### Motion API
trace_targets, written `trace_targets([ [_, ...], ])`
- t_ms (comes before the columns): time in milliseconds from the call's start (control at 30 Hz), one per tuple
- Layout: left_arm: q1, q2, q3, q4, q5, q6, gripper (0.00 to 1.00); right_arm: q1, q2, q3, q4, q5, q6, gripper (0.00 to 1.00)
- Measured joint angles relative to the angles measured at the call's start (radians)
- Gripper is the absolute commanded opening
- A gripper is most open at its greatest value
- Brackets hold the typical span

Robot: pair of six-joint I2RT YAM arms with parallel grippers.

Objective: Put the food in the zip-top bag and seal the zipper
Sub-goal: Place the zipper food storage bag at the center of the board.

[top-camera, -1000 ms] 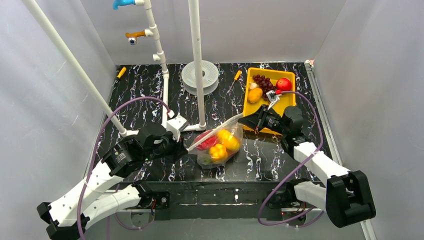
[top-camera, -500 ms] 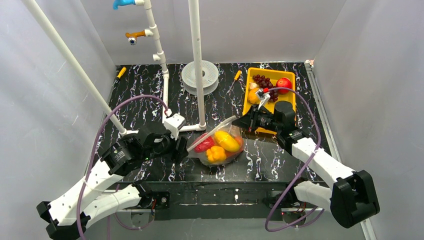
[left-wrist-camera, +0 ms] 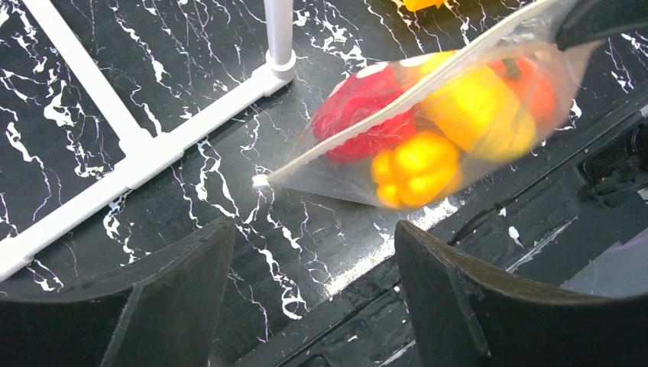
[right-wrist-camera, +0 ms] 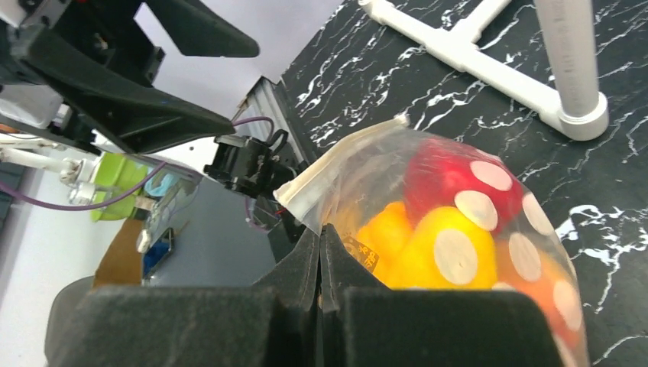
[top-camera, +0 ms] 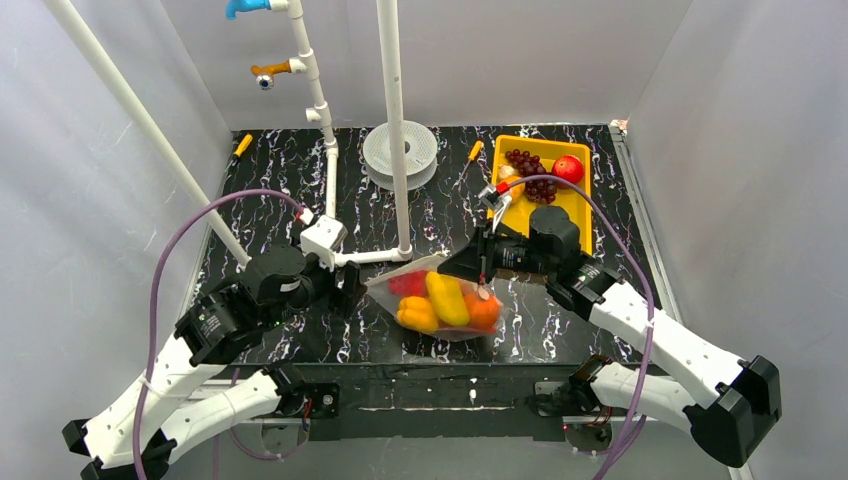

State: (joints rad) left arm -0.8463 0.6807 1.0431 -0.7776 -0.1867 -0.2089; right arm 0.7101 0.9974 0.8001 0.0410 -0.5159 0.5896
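Zip-top bag (top-camera: 440, 300) sits just on the near side of the white pole (top-camera: 403, 250), loaded with the food (left-wrist-camera: 416, 164): red and yellow peppers and an orange piece. Left of the pole, the left gripper (left-wrist-camera: 313, 260) stands spread and empty, short of the bag's free corner. Right of the pole, the right gripper (right-wrist-camera: 321, 264) is clenched on the zipper (left-wrist-camera: 397, 95). I cannot tell whether the strip is pressed shut across its whole width. If a stretch gapes, a one-sided pull could spill the food, or the slick film could slip from the pinch.
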Motion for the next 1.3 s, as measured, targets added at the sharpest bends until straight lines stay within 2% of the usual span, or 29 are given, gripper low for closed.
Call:
trace_targets([
  [200, 0.0, -0.005, 0.0, 0.008, -0.029, -0.005, 0.96, 0.016, -0.015, 0.008, 0.024, -0.022, 0.092, 0.01],
  [333, 0.0, -0.026, 0.0, 0.01, -0.056, -0.015, 0.97, -0.007, 0.008, 0.009, 0.061, -0.042, 0.146, 0.01],
  [500, 0.0, -0.043, 0.0, 0.011, -0.068, -0.029, 0.98, -0.115, 0.151, 0.01, 0.023, -0.032, 0.171, 0.01],
  [733, 0.0, -0.045, 0.0, 0.002, -0.069, -0.042, 0.98, -0.187, 0.243, 0.011, -0.157, 0.155, 0.082, 0.01],
  [1033, 0.0, -0.004, 0.0, 0.016, -0.068, -0.042, 0.98, -0.187, 0.193, -0.055, -0.256, 0.426, 0.034, 0.01],
  [1267, 0.0, 0.025, 0.0, 0.034, -0.062, -0.042, 0.98, -0.187, 0.148, -0.122, -0.296, 0.523, 0.006, 0.01],
  [1300, 0.0, 0.026, 0.0, 0.037, -0.061, -0.042, 0.98, -0.187, 0.148, -0.128, -0.297, 0.506, -0.006, 0.07],
])
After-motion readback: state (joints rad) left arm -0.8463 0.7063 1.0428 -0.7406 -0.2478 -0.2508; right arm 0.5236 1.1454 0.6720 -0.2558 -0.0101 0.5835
